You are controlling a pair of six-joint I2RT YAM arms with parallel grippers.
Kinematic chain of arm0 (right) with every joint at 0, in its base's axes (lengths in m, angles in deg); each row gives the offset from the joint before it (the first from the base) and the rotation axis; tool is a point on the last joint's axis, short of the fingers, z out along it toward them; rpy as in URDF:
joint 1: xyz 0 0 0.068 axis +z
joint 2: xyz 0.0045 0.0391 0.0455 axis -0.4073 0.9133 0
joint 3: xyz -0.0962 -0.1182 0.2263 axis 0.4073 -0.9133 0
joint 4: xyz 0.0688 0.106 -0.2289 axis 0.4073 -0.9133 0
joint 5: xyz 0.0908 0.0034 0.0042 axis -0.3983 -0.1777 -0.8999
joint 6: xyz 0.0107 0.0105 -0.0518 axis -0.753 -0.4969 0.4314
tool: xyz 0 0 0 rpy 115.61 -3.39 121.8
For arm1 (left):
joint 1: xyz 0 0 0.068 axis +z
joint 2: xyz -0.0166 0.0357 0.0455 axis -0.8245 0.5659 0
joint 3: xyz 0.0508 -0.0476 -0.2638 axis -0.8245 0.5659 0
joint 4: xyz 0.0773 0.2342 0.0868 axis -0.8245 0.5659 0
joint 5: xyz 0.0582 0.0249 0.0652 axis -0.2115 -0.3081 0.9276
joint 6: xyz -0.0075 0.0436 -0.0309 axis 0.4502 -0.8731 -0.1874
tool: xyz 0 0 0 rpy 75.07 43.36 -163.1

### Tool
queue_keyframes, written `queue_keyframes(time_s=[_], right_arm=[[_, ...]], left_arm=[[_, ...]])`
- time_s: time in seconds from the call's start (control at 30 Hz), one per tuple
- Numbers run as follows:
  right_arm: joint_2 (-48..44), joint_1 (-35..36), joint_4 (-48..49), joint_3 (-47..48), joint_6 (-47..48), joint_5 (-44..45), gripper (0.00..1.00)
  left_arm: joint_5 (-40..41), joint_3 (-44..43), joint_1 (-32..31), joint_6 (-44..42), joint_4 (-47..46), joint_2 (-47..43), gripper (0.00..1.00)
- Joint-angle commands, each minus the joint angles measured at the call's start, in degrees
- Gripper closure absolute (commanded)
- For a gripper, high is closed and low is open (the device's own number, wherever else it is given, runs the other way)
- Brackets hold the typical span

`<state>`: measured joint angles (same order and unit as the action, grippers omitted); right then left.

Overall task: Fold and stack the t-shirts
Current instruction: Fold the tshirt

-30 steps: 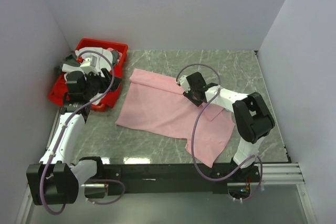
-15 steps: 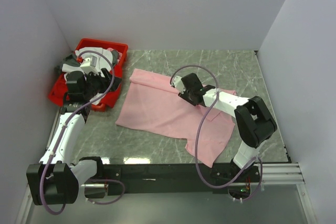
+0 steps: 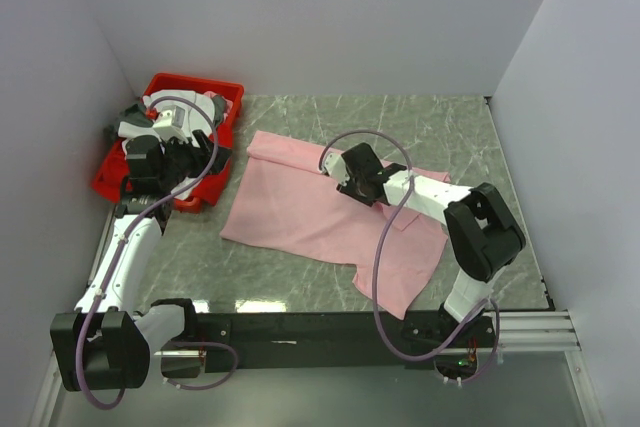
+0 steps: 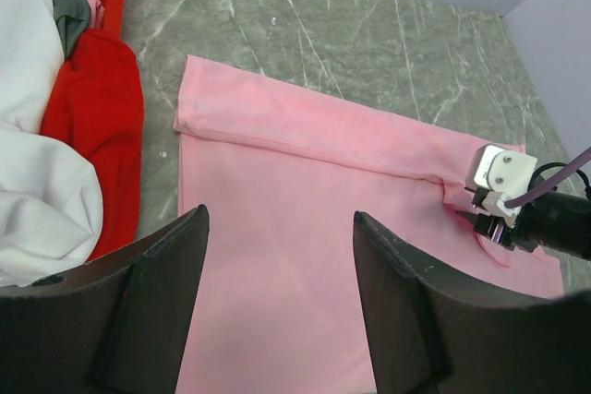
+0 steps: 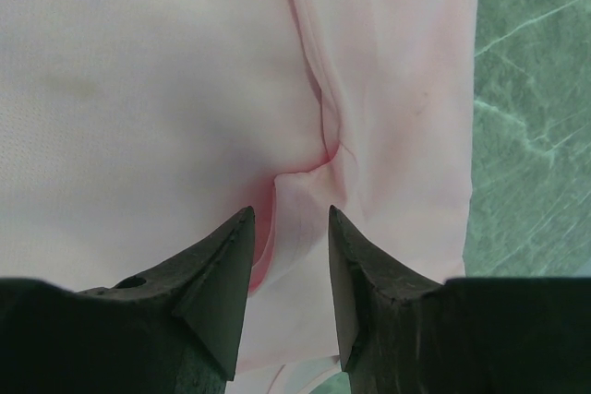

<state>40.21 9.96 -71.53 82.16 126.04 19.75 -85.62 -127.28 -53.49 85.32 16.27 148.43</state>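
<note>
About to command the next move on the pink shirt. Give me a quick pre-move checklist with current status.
1. Right pincer at the pink t-shirt's folded far edge: ok.
2. Cloth between its jaws: not yet, the jaws are open above the shirt.
3. Firm grip on that cloth: not yet.
4. Left pincer open and empty, by the red bin: ok.
5. Shirt apart from the bin: ok, bare table shows between them.
6. Shirt smooth: not ok, wrinkled at the right pincer.
</note>
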Motion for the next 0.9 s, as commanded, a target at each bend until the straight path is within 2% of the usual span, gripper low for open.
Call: queue_keyframes(time_s=[0.0,0.27,0.37,0.47,0.6,0.7,0.87], right_arm=[[1.52,0.45,0.11,0.69,0.99,1.19,0.55],[3.63,0.37,0.55,0.87,1.7,2.68,0.58],[3.46,0.37,1.34,0.17,1.79,3.56,0.62],[2.85,0.37,1.78,-0.1,1.61,3.57,0.69],[1.97,0.37,1.34,0.25,1.17,2.6,0.84],[1.09,0.45,0.29,0.86,0.12,0.06,0.91],[-0.14,0.37,-1.55,2.36,-2.96,-4.52,0.97]], left_arm=[[-1.62,0.05,-0.2,-0.32,-1.77,-0.41,0.31],[-1.71,-0.03,-0.2,-0.41,-1.68,-0.68,0.31],[-1.62,-0.03,-0.2,-0.41,-1.77,-0.68,0.31],[-1.8,0.05,-0.2,-0.32,-1.77,-0.77,0.31],[-1.88,-0.03,-0.2,-0.41,-1.77,-0.77,0.31],[-1.88,0.05,-0.2,-0.41,-1.77,-0.77,0.31],[-1.97,0.05,-0.2,-0.32,-1.85,-0.85,0.31]])
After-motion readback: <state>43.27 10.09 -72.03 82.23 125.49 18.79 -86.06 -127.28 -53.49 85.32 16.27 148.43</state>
